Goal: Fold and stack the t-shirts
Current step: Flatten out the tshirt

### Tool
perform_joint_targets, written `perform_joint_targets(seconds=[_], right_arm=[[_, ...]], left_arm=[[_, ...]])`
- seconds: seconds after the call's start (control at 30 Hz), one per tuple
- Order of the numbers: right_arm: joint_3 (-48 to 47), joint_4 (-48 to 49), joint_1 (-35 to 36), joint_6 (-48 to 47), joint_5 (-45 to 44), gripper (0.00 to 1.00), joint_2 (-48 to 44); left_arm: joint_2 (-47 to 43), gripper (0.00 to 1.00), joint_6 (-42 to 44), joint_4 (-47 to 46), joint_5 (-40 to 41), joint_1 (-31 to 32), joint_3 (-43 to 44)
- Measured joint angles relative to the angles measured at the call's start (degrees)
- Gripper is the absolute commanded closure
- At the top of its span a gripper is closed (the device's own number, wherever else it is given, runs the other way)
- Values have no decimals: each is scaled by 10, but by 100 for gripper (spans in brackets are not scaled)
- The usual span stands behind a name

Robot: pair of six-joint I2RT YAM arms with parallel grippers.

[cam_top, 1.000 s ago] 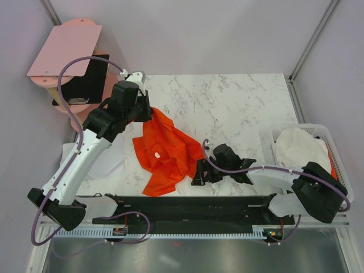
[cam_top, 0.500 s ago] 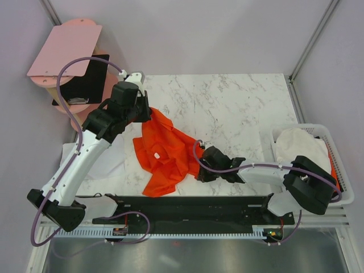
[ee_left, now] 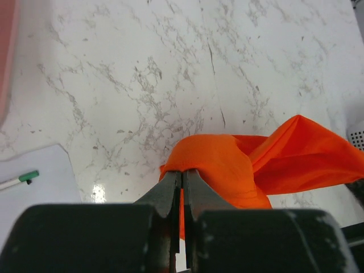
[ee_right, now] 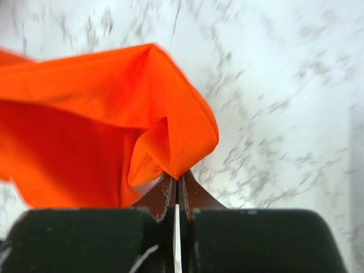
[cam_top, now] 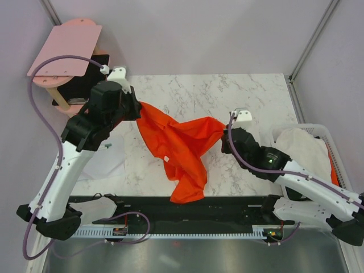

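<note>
An orange-red t-shirt (cam_top: 181,147) hangs stretched above the marble table between both arms, its lower part drooping toward the near edge. My left gripper (ee_left: 182,173) is shut on one bunched corner of this orange-red t-shirt (ee_left: 227,170) at the left. My right gripper (ee_right: 176,181) is shut on the opposite corner of the orange-red t-shirt (ee_right: 114,131) at the right. In the top view the left gripper (cam_top: 138,108) and right gripper (cam_top: 225,135) stand about an arm's width apart. A white t-shirt (cam_top: 298,149) lies in the basket at the right.
A white slotted basket (cam_top: 341,170) sits at the table's right edge. Pink boards (cam_top: 65,48) and a black panel (cam_top: 85,79) stand at the far left. White paper (cam_top: 102,162) with a green-capped pen (ee_left: 20,179) lies left. A black rail (cam_top: 187,207) spans the near edge.
My right gripper closed on the orange-red shirt's near-right corner and pulled it up and right. The left arm lifted its corner too, so the crumpled shirt now hangs spread between them.
</note>
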State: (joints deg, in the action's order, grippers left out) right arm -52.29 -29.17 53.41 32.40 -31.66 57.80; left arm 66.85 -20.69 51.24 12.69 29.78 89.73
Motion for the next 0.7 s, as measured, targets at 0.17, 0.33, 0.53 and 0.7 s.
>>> perform_joint_targets(seconds=[0.17, 0.33, 0.53, 0.7], right_arm=[[-76, -44, 0, -49, -99, 100, -42], [-131, -80, 0, -97, -158, 100, -71], [-188, -107, 0, -149, -186, 100, -105], [-235, -127, 0, -187, -158, 100, -149]], left_arm=[[-37, 98, 17, 30, 26, 1, 75], [-54, 98, 39, 64, 55, 2, 181], [-54, 98, 56, 103, 63, 2, 289], [-60, 98, 60, 138, 35, 2, 347]])
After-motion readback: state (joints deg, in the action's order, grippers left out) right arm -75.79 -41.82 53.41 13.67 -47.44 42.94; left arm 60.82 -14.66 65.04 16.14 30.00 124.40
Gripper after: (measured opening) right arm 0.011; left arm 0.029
